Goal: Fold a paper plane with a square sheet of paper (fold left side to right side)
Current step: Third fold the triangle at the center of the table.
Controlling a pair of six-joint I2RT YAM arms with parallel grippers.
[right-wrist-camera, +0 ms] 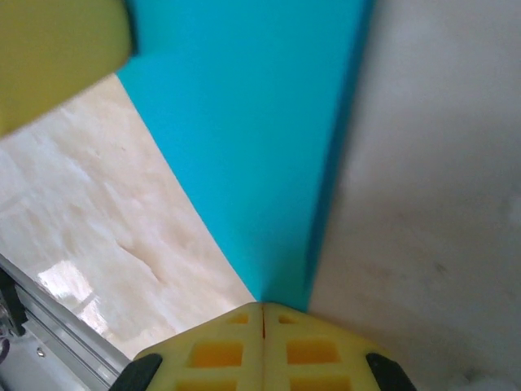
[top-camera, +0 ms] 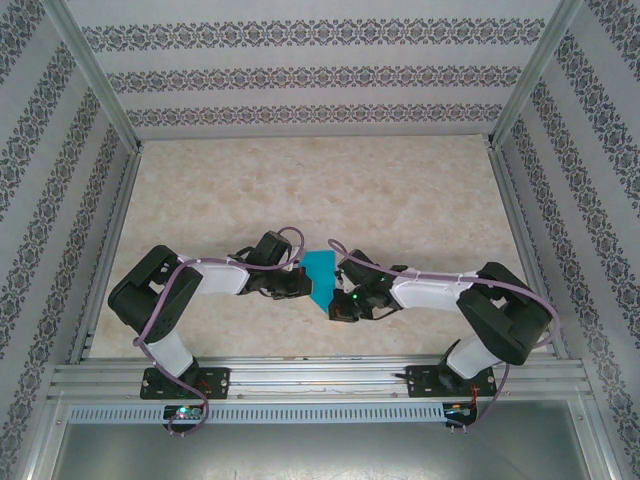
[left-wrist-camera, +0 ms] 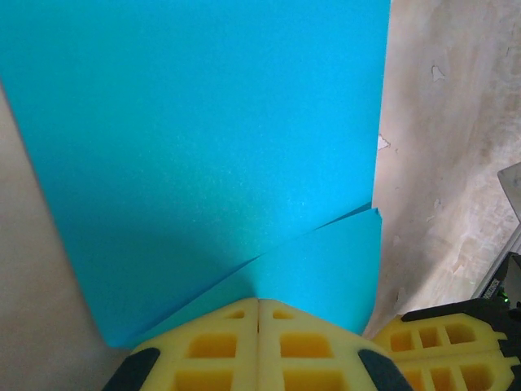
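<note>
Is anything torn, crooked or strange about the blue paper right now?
Nothing is torn or crumpled. The sheet of paper is pinched by the left gripper and the right gripper. A lower layer beside the left gripper sits slanted, likely just a fold.

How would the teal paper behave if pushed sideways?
Probably floppy and light: the teal paper looks thin, overlapping in layers by the left gripper. A push may buckle it. The fold near the right gripper suggests it keeps creases.

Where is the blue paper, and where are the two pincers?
blue paper (top-camera: pixel 320 274): top view, middle of the sheet.
left pincer (left-wrist-camera: pixel 258 303): left wrist view, where its fingertips meet.
right pincer (right-wrist-camera: pixel 263 307): right wrist view, where its fingertips meet.
</note>
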